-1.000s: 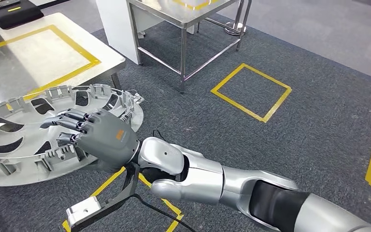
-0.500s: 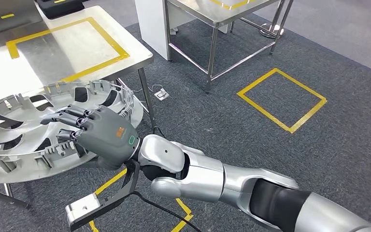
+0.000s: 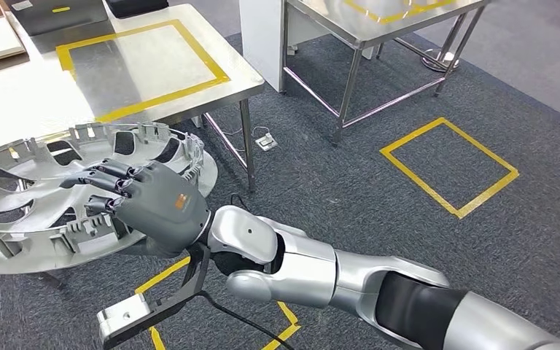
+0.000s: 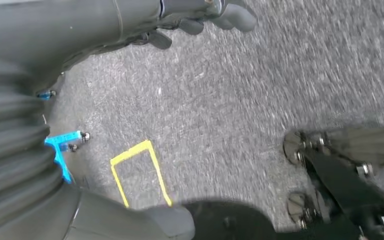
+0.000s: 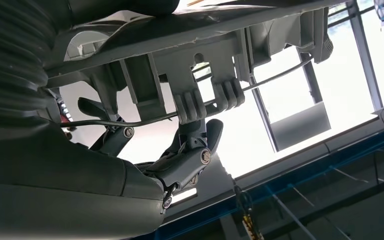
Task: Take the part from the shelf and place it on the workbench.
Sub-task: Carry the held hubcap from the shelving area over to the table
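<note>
The right hand (image 3: 157, 208) holds the part (image 3: 36, 197), a big silver ribbed ring, by its near rim: dark fingers (image 3: 106, 179) lie curled over the top of the rim, and the right wrist view shows the thumb tucked under it, so the rim is pinched between them. The part hangs level in the air just beside the steel surface (image 3: 14, 102), its far edge overlapping the surface's near edge in the head view, with carpet under the rest.

The step in hand looks like the carry to the surface. To do it well, keep the part level and high enough that its underside clears the surface's edge, then bring it well over the surface, toward the yellow square (image 3: 138, 69) taped on it, before lowering. With the grip out at one rim, the far side will tend to droop, so move slowly and set down flat.

The left hand (image 4: 200, 15) hangs over the carpet; whether its fingers are curled or spread, I cannot tell.
</note>
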Robot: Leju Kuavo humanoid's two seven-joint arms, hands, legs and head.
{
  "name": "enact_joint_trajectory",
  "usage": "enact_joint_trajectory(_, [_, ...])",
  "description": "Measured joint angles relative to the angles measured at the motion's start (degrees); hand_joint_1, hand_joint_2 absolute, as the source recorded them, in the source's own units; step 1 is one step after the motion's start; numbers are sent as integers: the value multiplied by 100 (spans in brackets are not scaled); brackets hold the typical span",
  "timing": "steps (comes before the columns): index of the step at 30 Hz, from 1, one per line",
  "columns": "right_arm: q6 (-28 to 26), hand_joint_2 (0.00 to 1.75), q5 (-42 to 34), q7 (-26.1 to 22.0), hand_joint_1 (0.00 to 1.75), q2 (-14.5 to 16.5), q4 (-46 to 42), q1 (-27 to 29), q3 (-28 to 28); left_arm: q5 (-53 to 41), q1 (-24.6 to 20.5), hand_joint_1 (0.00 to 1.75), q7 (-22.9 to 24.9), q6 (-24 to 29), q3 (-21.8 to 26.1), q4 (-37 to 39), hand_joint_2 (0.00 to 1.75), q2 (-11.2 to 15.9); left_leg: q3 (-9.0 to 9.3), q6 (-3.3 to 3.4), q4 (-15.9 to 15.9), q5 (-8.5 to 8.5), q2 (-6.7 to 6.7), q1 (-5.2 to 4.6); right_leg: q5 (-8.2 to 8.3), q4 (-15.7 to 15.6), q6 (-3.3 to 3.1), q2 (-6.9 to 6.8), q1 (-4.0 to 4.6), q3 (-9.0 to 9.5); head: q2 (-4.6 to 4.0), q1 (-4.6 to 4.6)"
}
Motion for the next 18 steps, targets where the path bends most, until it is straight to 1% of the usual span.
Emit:
enact_joint_trajectory(1, [-7,175,8,-1,175,0,0,2,0,-1,1,0,-3,-1,0,0,175,-1,-1,7,-1,1,-2,-3,16,-12,-40,1,3,3,0,6])
enact_joint_trajectory(2, [-16,175,17,-1,175,0,0,4,-1,-2,2,0,-5,-1,0,1,175,-2,-2,15,-1,1,-2,-6,23,-23,-36,2,4,7,0,5])
enact_joint_trajectory(8, [-112,175,83,1,175,0,0,9,-16,-7,-5,0,-7,0,0,-1,175,-2,-17,65,5,12,14,-21,76,-76,155,12,-12,13,0,4])
enact_joint_trajectory(10, [-131,175,98,0,175,1,0,10,-24,-9,-5,0,-4,1,0,-1,175,-2,-20,70,6,16,14,-23,82,-77,197,12,-17,12,0,3])
enact_joint_trajectory(13, [-182,175,108,-2,175,2,0,17,-47,-11,-5,0,2,3,1,-1,175,-2,-21,68,6,23,14,-23,86,-72,207,12,-14,8,0,3])
enact_joint_trajectory(18, [-236,175,110,-6,175,2,0,23,-69,-21,-5,0,3,15,2,-1,175,-2,-22,50,4,36,15,-21,86,-52,206,13,-10,-7,0,3])
